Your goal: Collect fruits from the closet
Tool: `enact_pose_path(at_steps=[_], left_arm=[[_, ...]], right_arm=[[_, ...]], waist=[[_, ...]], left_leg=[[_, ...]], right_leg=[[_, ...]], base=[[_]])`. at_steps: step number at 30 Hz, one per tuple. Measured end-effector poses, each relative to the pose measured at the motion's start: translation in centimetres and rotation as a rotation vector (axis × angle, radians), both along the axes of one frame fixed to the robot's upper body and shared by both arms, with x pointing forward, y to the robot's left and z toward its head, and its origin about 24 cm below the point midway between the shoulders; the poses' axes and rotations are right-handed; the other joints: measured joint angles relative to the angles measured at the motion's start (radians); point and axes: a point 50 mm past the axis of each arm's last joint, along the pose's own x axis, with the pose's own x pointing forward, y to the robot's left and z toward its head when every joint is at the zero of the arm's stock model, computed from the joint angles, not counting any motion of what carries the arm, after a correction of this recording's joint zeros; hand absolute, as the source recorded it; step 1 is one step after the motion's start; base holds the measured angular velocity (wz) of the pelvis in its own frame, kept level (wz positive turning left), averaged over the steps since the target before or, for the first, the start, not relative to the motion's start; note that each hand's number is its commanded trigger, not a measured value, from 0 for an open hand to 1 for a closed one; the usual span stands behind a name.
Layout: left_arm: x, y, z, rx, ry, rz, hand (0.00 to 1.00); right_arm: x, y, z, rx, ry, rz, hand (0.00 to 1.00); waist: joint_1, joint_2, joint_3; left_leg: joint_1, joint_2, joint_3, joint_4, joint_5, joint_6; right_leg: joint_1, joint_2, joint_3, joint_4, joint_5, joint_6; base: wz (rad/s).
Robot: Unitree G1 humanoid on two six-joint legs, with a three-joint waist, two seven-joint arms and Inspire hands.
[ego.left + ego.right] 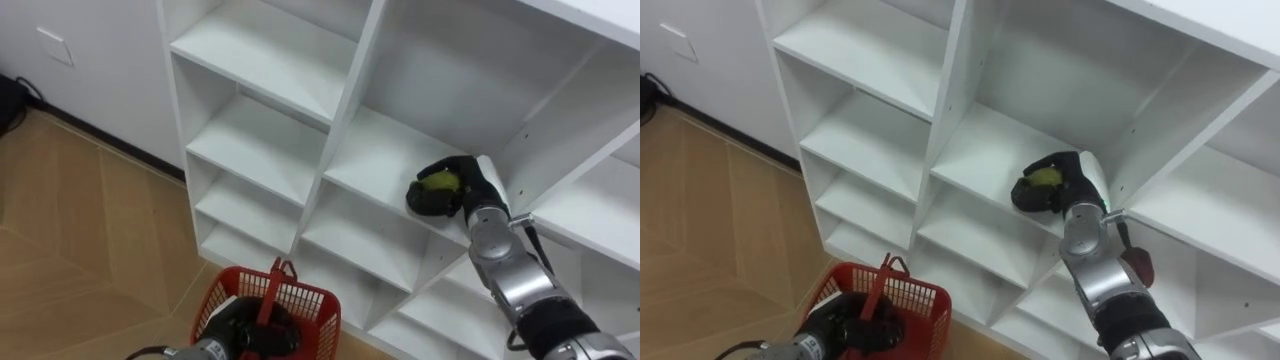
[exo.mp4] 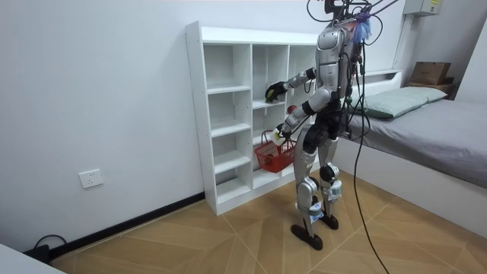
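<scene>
The right hand (image 1: 463,196) curls around a green fruit (image 1: 438,182) on the closet shelf (image 1: 365,150). Below it, the left hand (image 1: 243,336) grips the red basket (image 1: 312,295) by its handle.

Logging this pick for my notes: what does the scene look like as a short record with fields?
robot: standing at the white shelf unit
right hand: reaching into a middle-column shelf, curled round a yellow-green fruit
left hand: low, holding the red basket by its handle
basket contents: cannot tell
fruit status: gripped on the shelf, not yet in the basket
</scene>
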Motion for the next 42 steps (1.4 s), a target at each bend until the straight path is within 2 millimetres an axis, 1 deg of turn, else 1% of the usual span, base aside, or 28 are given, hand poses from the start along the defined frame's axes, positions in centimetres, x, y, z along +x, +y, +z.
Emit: enact_pose_path(at_steps=[14, 19, 22, 27, 31, 32, 34, 36, 37, 38, 39, 40, 41, 42], left_arm=[[0.0, -0.2, 0.0, -0.001, -0.003, -0.010, 1.00], [0.0, -0.2, 0.0, -0.001, -0.003, -0.009, 1.00], [0.0, -0.1, 0.0, 0.000, -0.005, -0.007, 1.00], [0.1, 0.3, 0.0, 0.006, -0.008, 0.021, 1.00], [0.1, 0.4, 0.1, 0.016, -0.028, 0.034, 1.00], [0.2, 0.3, 0.1, 0.019, -0.037, 0.033, 1.00], [0.2, 0.1, 0.1, 0.019, -0.047, 0.038, 1.00], [0.3, 0.0, 0.2, 0.021, -0.054, 0.046, 1.00], [0.3, -0.1, 0.3, 0.020, -0.058, 0.048, 1.00], [0.4, -0.2, 0.3, 0.016, -0.064, 0.053, 1.00], [0.5, -0.4, 0.3, 0.010, -0.069, 0.057, 1.00], [0.5, -0.4, 0.3, 0.006, -0.070, 0.063, 1.00], [0.5, -0.8, 0.4, -0.007, -0.074, 0.067, 1.00], [0.5, -1.0, 0.3, -0.012, -0.074, 0.072, 1.00]], right_arm=[[-0.1, 0.1, -0.1, -0.001, -0.002, 0.010, 1.00], [-0.1, 0.2, -0.2, 0.002, -0.005, 0.015, 1.00], [-0.1, 0.7, -0.2, 0.013, -0.006, 0.020, 1.00], [-0.1, 1.2, 0.0, 0.050, -0.022, 0.030, 1.00], [-1.5, 2.5, 0.6, 0.123, -0.078, 0.076, 1.00], [-1.9, 2.7, 0.7, 0.150, -0.085, 0.079, 1.00], [-2.4, 2.9, 0.7, 0.176, -0.094, 0.081, 1.00], [-3.0, 3.4, 1.1, 0.231, -0.110, 0.103, 1.00], [-3.1, 3.5, 1.2, 0.243, -0.114, 0.111, 1.00], [-3.4, 3.7, 1.4, 0.262, -0.120, 0.126, 1.00], [-3.9, 3.9, 1.7, 0.280, -0.131, 0.145, 1.00], [-4.1, 4.0, 1.7, 0.288, -0.134, 0.154, 1.00], [-4.7, 4.2, 1.8, 0.303, -0.138, 0.167, 1.00], [-5.3, 4.4, 1.9, 0.315, -0.138, 0.182, 1.00]], waist=[[0.000, 0.001, -0.0003], [0.000, 0.007, -0.0012], [-0.004, 0.011, -0.0038], [-0.019, 0.016, -0.0046], [-0.035, 0.029, -0.0048], [-0.040, 0.032, -0.0065], [-0.044, 0.038, -0.0071], [-0.069, 0.048, -0.0087], [-0.074, 0.049, -0.0093], [-0.083, 0.053, -0.0097], [-0.086, 0.060, -0.0091], [-0.086, 0.064, -0.0103], [-0.086, 0.072, -0.0102], [-0.087, 0.081, -0.0131]], left_leg=[[0.004, 0.000, 0.003, 0.001, 0.000, 0.000], [0.010, 0.000, 0.007, -0.003, 0.000, 0.000], [0.016, 0.000, 0.007, -0.008, 0.000, 0.000], [0.017, 0.001, 0.017, -0.009, 0.000, 0.000], [0.031, 0.002, 0.034, -0.027, 0.001, 0.001], [0.034, 0.003, 0.038, -0.030, 0.001, 0.002], [0.042, 0.006, 0.053, -0.034, 0.001, 0.001], [0.049, 0.006, 0.062, -0.036, 0.001, 0.002], [0.050, 0.006, 0.064, -0.035, 0.001, 0.002], [0.055, 0.008, 0.076, -0.036, 0.001, 0.002], [0.063, 0.016, 0.092, -0.040, 0.001, 0.002], [0.068, 0.017, 0.098, -0.047, 0.001, 0.002], [0.077, 0.019, 0.112, -0.054, 0.001, 0.002], [0.086, 0.021, 0.120, -0.065, 0.001, 0.002]], right_leg=[[0.000, 0.000, 0.003, 0.000, 0.000, 0.000], [0.001, 0.000, 0.012, 0.000, 0.000, 0.000], [0.003, 0.000, 0.017, 0.000, 0.000, 0.000], [0.002, 0.001, 0.023, 0.000, 0.000, 0.000], [0.001, 0.000, 0.029, -0.001, 0.000, 0.000], [0.002, 0.000, 0.029, -0.001, 0.000, 0.000], [0.002, 0.001, 0.044, -0.001, 0.000, 0.000], [0.004, 0.001, 0.059, 0.000, 0.000, 0.000], [0.004, 0.001, 0.063, 0.000, 0.000, 0.000], [0.005, 0.001, 0.073, 0.000, 0.000, 0.001], [0.007, 0.002, 0.082, 0.000, 0.001, 0.002], [0.006, 0.002, 0.085, 0.000, 0.001, 0.002], [0.005, 0.003, 0.101, 0.001, 0.002, 0.003], [0.004, 0.005, 0.111, 0.001, 0.002, 0.003]], base=[[0.00], [-0.04], [-0.05], [-0.01], [-0.13], [-0.12], [-0.17], [-0.15], [-0.13], [-0.22], [-0.26], [-0.31], [-0.35], [-0.34]])
